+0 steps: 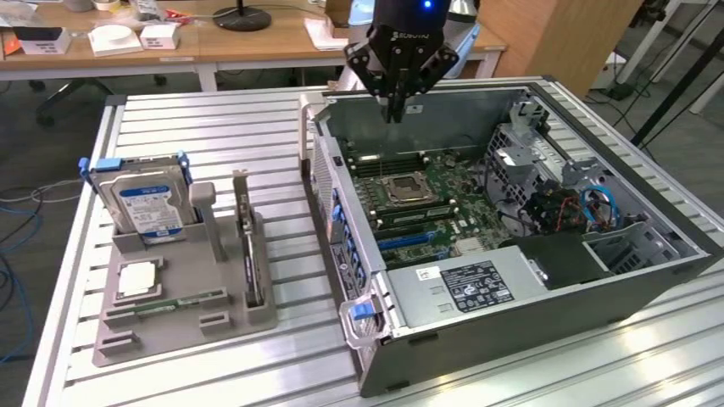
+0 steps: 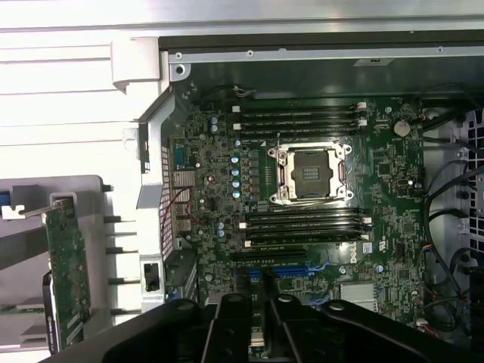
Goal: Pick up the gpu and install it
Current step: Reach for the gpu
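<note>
Wooden desks [image 1: 226, 47] stand behind the slatted metal table [image 1: 215, 127], on a grey floor [image 1: 34, 144].

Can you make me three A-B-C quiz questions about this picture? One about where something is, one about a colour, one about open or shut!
1. Where is the gpu? A) inside the computer case B) standing in the grey holder C) on the floor
2. What colour is the label on the hard drive? A) red B) blue C) yellow
3. The computer case is A) open B) shut C) wrapped up
Answers: 1 B: it stands on edge in the grey holder. 2 B: the label is blue. 3 A: the motherboard shows, with the pincer above it.
</note>
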Controlling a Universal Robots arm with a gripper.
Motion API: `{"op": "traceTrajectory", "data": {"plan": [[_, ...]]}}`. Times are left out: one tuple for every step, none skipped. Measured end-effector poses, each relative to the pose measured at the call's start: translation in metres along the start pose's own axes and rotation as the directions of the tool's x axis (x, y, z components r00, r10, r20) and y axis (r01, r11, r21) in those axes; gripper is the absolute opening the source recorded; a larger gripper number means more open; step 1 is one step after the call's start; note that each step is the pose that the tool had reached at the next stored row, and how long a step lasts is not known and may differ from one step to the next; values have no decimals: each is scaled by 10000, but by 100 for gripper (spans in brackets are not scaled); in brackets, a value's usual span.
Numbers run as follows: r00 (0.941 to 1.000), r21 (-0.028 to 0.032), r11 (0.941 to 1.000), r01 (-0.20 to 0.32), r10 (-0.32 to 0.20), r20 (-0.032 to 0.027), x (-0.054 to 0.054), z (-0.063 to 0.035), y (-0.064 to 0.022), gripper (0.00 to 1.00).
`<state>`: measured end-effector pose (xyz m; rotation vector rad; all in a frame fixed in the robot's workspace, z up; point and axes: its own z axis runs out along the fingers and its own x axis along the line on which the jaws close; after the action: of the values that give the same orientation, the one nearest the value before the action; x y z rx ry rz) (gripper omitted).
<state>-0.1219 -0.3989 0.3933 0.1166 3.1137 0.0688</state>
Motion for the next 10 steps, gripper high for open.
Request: {"op": "traceTrajectory", "data": {"plan": [[10000, 0, 10000, 0, 0, 0, 0, 0, 0, 15], [10000, 0, 10000, 0, 0, 0, 0, 0, 0, 15], [10000, 0, 10000, 0, 0, 0, 0, 0, 0, 11], [10000, 0, 10000, 0, 0, 1, 0, 0, 0, 11], [10000, 0, 10000, 0, 0, 1, 0, 0, 0, 11], [10000, 0, 10000, 0, 0, 0, 0, 0, 0, 11], [10000, 0, 10000, 0, 0, 1, 0, 0, 0, 11], [10000, 0, 10000, 0, 0, 0, 0, 0, 0, 11], [10000, 0, 10000, 0, 0, 0, 0, 0, 0, 11], [10000, 0, 10000, 0, 0, 0, 0, 0, 0, 11]]}}
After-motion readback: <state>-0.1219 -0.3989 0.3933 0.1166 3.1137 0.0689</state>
